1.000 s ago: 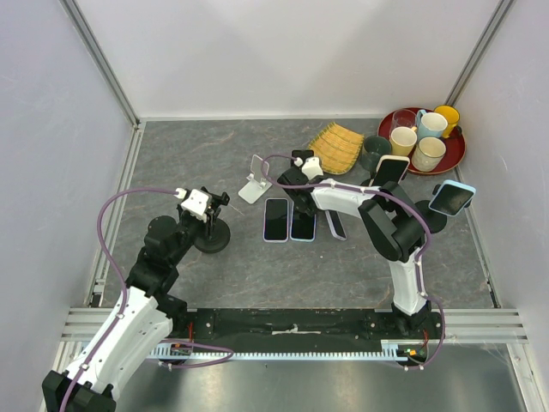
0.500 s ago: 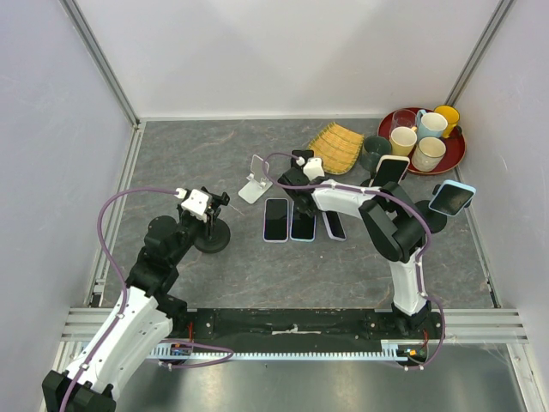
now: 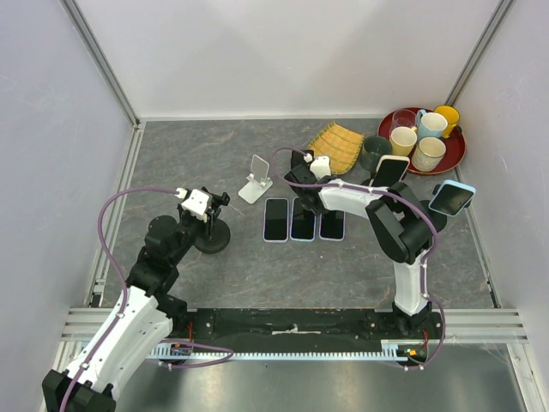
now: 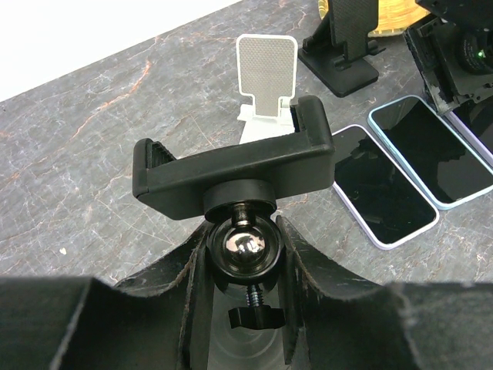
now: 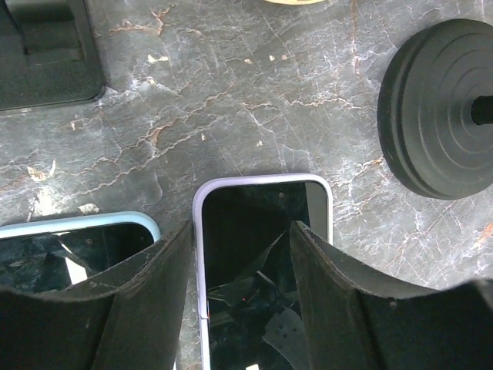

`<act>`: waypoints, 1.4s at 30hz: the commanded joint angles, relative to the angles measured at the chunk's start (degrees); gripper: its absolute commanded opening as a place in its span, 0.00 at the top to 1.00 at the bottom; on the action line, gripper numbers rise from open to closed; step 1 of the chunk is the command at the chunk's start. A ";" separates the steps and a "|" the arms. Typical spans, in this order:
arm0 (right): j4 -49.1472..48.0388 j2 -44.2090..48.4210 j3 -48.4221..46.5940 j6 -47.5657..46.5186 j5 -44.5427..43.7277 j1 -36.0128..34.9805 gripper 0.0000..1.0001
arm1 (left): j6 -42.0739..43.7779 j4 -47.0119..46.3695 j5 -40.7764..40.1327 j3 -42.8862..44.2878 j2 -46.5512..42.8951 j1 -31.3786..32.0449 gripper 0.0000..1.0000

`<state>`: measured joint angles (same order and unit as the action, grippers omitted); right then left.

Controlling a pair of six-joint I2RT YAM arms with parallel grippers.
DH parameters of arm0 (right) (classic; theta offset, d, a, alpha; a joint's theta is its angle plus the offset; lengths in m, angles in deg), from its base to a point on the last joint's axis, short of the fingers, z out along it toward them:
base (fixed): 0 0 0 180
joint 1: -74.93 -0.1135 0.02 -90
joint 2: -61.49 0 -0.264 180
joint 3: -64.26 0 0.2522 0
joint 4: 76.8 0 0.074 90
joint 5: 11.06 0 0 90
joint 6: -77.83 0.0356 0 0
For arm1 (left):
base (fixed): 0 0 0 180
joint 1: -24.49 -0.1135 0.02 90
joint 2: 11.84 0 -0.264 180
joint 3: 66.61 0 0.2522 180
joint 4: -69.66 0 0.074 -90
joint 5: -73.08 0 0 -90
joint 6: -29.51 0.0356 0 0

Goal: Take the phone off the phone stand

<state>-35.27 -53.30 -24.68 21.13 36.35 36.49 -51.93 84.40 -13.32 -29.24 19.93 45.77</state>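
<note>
Lilac-edged phone (image 5: 262, 254) flat, screen up

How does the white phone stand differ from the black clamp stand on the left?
The white stand is a thin folding plate standing free; the black clamp stand has a ball joint and round base, with the left claw closed around it. Both hold no phone.

Red tray (image 3: 453, 159) was seen at far right of grey tabletop (image 3: 197, 154), w/ yellow mug (image 3: 447, 115), blue mug (image 3: 431, 124) & two cream mugs (image 3: 403, 140) set on it. Woven yellow mat (image 3: 336, 147) was laid to its left, w/ dark green cup (image 3: 375, 150) stood between them.
</note>
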 commanded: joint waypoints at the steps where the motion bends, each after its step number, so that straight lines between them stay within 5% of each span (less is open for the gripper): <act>1: 0.53 0.78 3.19 0.80 3.82 1.52 0.39 | -0.12 -6.33 1.06 1.70 -0.66 -0.10 0.98; 8: -5.00 11.14 6.96 -2.45 13.05 1.43 0.32 | -1.61 -6.95 -0.69 1.35 -0.39 -0.10 0.98; 14: -13.51 26.96 12.76 -6.92 18.32 1.43 0.03 | -5.12 -10.28 -3.41 0.55 0.57 -0.18 0.98; 21: -24.75 45.15 24.80 -10.36 23.42 1.43 0.02 | -11.71 -16.43 -1.67 2.65 7.33 -4.65 0.98; 31: -37.44 67.04 42.48 -11.06 26.86 1.43 0.02 | -19.02 -33.92 5.28 13.99 33.41 -15.03 0.98; 42: -38.49 72.42 46.44 -12.64 22.11 1.43 0.02 | -10.85 -46.06 13.54 32.44 62.95 -15.65 0.98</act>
<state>-71.29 19.68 20.81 9.41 60.15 37.96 -66.60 51.09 -4.51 -4.23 77.59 30.23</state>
